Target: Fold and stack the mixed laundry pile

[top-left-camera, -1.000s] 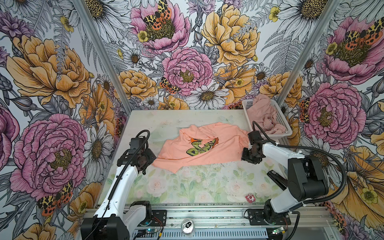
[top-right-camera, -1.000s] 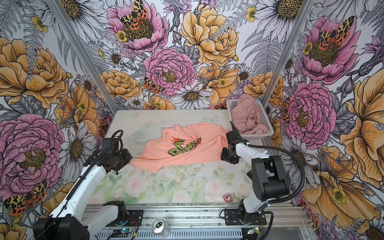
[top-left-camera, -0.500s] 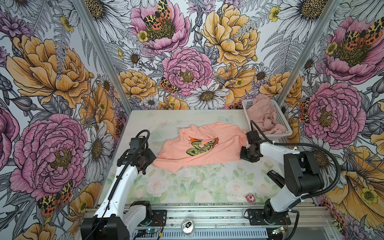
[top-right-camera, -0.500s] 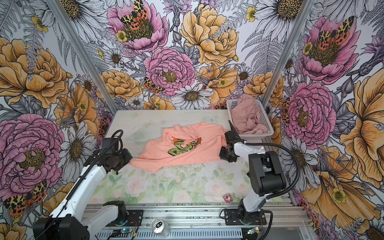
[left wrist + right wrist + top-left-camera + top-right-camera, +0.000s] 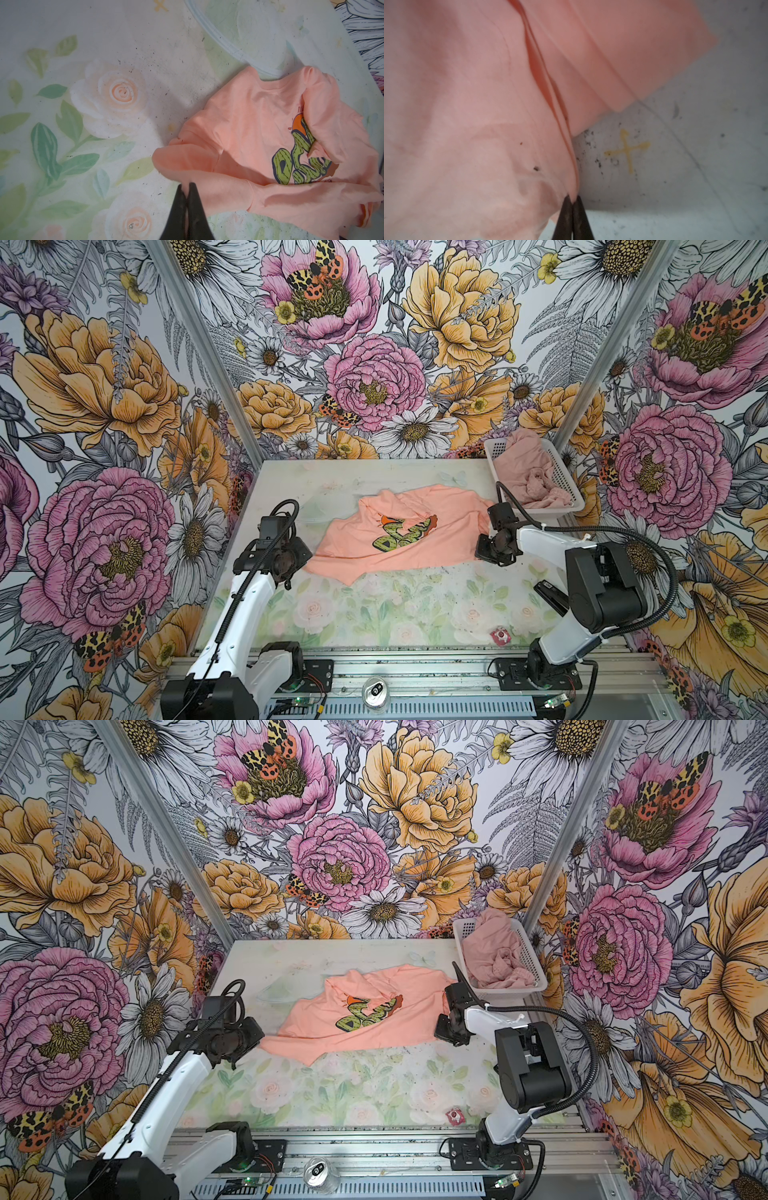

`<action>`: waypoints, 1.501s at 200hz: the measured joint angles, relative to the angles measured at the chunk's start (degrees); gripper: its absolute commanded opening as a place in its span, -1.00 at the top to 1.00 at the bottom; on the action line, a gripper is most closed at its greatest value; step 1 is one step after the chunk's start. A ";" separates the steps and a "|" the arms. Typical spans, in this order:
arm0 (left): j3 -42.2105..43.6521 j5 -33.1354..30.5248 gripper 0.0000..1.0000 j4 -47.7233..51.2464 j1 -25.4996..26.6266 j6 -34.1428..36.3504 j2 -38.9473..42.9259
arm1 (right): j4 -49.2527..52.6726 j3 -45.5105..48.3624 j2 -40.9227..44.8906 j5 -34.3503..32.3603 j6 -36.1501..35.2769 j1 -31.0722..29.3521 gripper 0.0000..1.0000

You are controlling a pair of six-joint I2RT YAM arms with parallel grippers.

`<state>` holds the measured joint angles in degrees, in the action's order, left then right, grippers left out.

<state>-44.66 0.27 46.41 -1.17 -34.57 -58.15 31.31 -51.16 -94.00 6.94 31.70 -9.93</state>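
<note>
The peach-orange T-shirt (image 5: 399, 531) (image 5: 361, 1011) lies rumpled mid-table, its green graphic facing up. My left gripper (image 5: 306, 563) (image 5: 260, 1040) is shut on the T-shirt's near-left edge; the left wrist view shows peach cloth (image 5: 239, 128) pinched between the black fingertips (image 5: 195, 193) of that gripper (image 5: 188, 186). My right gripper (image 5: 478, 549) (image 5: 437, 1029) is shut on the T-shirt's right edge, and its tips (image 5: 572, 198) bite a fold of the cloth (image 5: 467, 104). The dusty-pink garment (image 5: 523, 472) (image 5: 492, 957) sits bunched in the white basket (image 5: 566, 483) (image 5: 535, 963).
The basket stands at the table's far right corner, just behind the right wrist. A black object (image 5: 548, 595) lies on the table beside the right arm. A small red wrapper (image 5: 498, 635) (image 5: 454, 1115) lies near the front edge, and a can (image 5: 375, 691) (image 5: 318, 1171) stands on the front rail.
The right gripper's jaws have closed on the T-shirt's right edge, and its wrist has shifted slightly. The left arm and the T-shirt have stayed put.
</note>
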 measured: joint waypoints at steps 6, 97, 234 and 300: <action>0.00 0.00 1.00 0.00 0.00 0.00 0.04 | 0.37 0.15 0.24 0.04 0.00 0.00 1.00; -5.16 1.57 1.00 0.72 0.04 0.00 3.08 | 16.52 -10.93 20.39 2.62 -0.72 5.68 1.00; -48.46 6.51 1.00 2.67 1.44 0.94 -6.82 | 30.45 -60.76 12.79 8.39 -3.76 14.93 1.00; -76.19 6.84 1.00 2.21 2.16 3.26 -21.92 | 30.99 -96.13 -1.62 8.39 -3.74 15.91 1.00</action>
<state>-120.86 7.11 48.62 0.99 -31.31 -80.07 62.30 -147.28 -95.61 15.33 27.97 5.98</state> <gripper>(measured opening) 0.053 0.043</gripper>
